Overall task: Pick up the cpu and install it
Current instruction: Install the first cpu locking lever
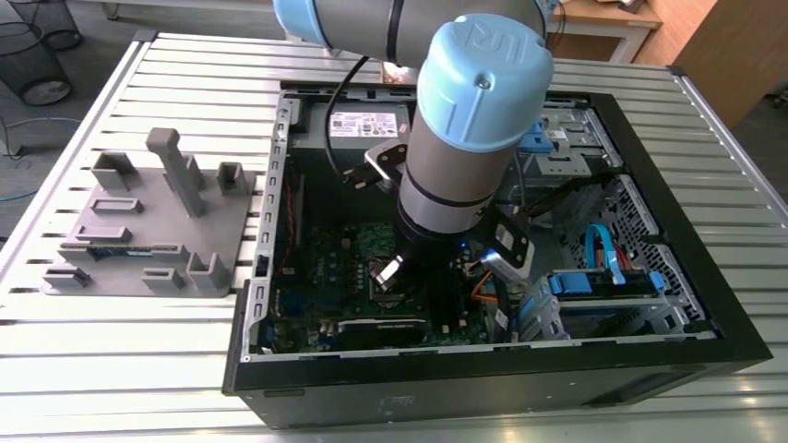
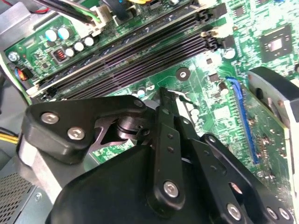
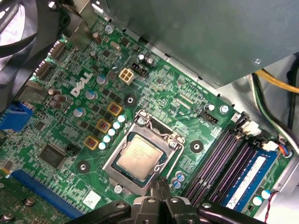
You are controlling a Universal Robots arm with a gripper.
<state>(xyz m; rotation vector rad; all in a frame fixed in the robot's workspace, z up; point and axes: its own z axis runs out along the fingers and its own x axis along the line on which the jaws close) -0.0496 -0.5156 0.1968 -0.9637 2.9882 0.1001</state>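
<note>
In the exterior view, reaching with the arm (image 1: pixel 474 120) into the computer case (image 1: pixel 689 305), over the socket. In the first wrist view, finding the cpu (image 3: pixel 139 155) flat inside the socket (image 3: pixel 148 125), with the gripper (image 3: pixel 160 183) just beside the socket's rim. Probably risks scraping the chip or bending pins if pressed askew. In the second wrist view, showing fingers (image 2: pixel 164 130) pinched together, gripping nothing.

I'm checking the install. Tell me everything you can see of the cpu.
The cpu is a small flat square chip with a dull silver metal top and a thin darker rim. It lies flat inside the silver-framed socket on the green motherboard. The gripper, fingers shut, hangs by one corner of the chip; whether it touches cannot be told.
</note>
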